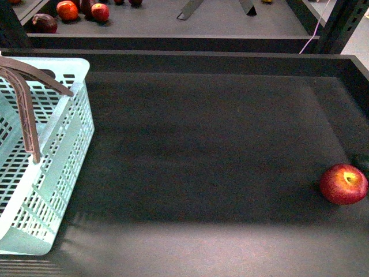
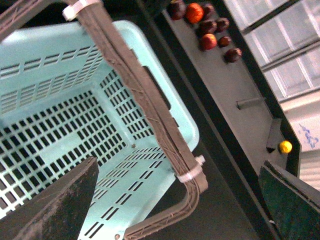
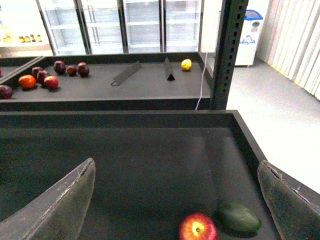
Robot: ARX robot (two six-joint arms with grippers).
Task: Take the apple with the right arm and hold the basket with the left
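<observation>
The red apple (image 1: 343,183) with a yellow patch at its stem lies on the dark tray at the far right; neither arm shows in the front view. In the right wrist view the apple (image 3: 198,227) lies below and between the wide-open fingers of my right gripper (image 3: 182,200), apart from them. The mint-blue basket (image 1: 43,167) with brown ribbed handles (image 1: 27,109) stands at the left edge. My left gripper (image 2: 185,200) is open above the basket (image 2: 65,115); its brown handle (image 2: 145,105) runs between the fingers, untouched.
A dark green avocado (image 3: 239,216) lies right beside the apple. The tray's raised wall (image 1: 354,75) runs along the right. On the shelf behind lie several small dark red fruits (image 1: 69,11), two dark dividers (image 3: 127,74) and a small yellow fruit (image 3: 186,64).
</observation>
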